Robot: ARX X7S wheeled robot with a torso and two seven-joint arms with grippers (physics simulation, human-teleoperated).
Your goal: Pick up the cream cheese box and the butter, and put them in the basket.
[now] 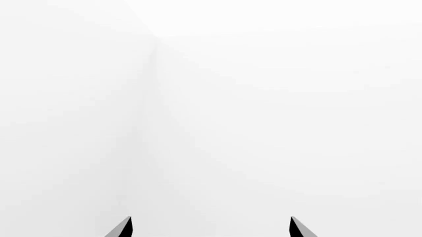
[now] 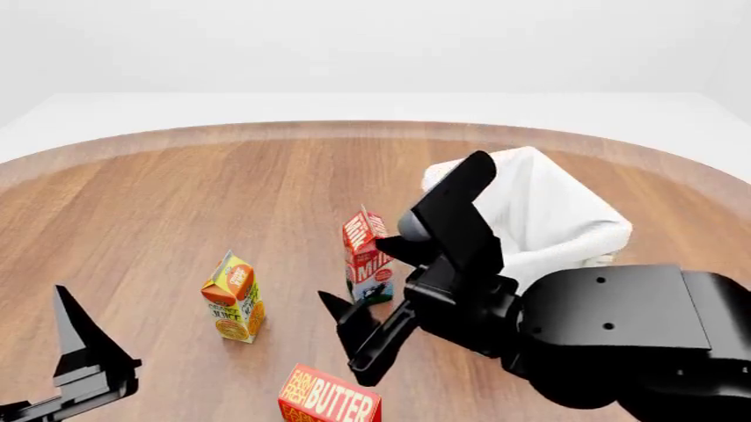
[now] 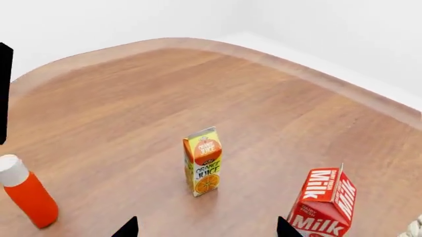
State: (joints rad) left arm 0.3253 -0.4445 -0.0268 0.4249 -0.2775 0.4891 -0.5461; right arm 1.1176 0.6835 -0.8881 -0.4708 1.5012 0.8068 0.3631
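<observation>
The butter, a red-orange box with white-yellow lettering, lies on the wooden table near the front edge. My right gripper is open and empty, hovering just behind and above the butter, beside the milk carton. In the right wrist view the right gripper shows only two spread fingertips. The basket, draped in white cloth, stands at the right behind my right arm. My left gripper is open and empty, facing white walls; one of its fingers shows at the front left. The cream cheese box is partly in view, just in front of the milk carton.
An orange juice carton stands left of centre and shows in the right wrist view. A red-and-white milk carton stands close to my right gripper and shows in the right wrist view. A red-orange bottle with a white cap stands at the near left in the right wrist view.
</observation>
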